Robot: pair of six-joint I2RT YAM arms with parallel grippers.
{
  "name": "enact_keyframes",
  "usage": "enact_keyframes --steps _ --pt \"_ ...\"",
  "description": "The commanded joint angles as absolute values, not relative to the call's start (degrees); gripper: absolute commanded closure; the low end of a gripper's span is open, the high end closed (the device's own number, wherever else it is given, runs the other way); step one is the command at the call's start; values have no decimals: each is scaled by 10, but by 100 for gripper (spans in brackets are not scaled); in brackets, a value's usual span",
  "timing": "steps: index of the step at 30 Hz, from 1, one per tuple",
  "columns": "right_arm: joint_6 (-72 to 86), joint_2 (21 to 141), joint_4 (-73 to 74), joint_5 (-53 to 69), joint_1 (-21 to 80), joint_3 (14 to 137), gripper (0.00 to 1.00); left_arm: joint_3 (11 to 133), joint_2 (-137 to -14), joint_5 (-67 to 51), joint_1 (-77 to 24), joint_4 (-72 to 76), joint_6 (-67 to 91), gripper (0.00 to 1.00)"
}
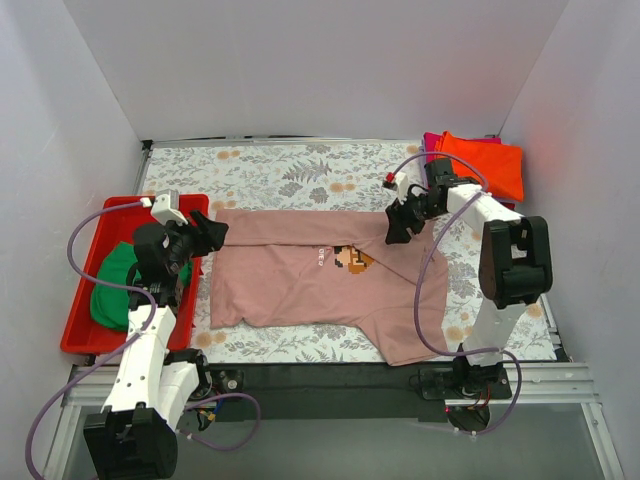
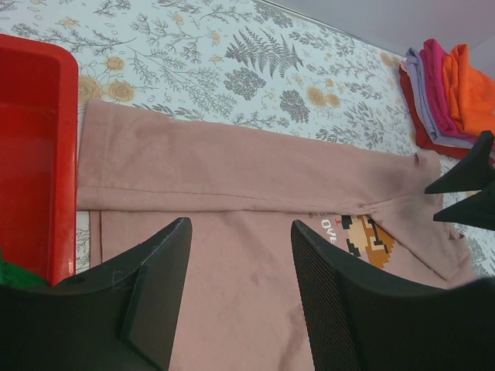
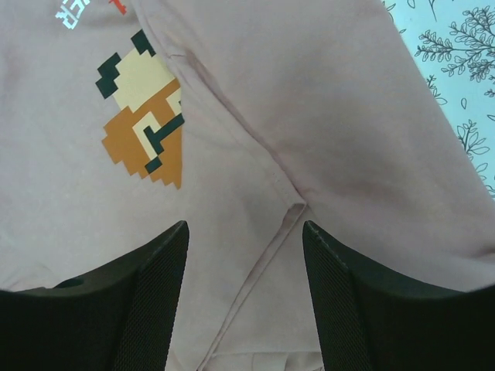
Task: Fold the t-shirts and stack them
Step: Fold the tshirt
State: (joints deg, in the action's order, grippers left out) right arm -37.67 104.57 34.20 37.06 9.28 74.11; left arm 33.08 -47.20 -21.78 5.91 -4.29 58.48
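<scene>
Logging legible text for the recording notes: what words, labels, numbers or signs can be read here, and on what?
"OVE", probably the end of "LOVE": white letters on the dusty-pink t-shirt, left wrist view, beside its pixel-character print; the start runs under the fold.
The same lettering in the right wrist view: cropped at the edge and upside down, unreadable.
Top view: too small to read.
No other text seen.

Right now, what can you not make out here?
Green t-shirt: top view, partly under the left arm; left wrist view, only a corner.
White text on the pink t-shirt: too small in top view; cut by the top edge in right wrist view.
Folded stack: lower layers covered by the orange t-shirt, top view.
</scene>
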Motion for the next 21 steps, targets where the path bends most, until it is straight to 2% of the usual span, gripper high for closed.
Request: enact_keyframes --steps 1,15,18,21 --pt "-355 1072 367 367 97 787 34 329 -470 -229 61 -34 579 47" --pt "-354 1140 369 340 118 809 38 330 -475 -241 61 -31 579 47" --pt "-354 1145 368 338 120 810 43 330 -476 -243 61 -31 580 47" --pt "-355 1143 370 337 120 807 53 330 -476 -242 61 -32 578 47"
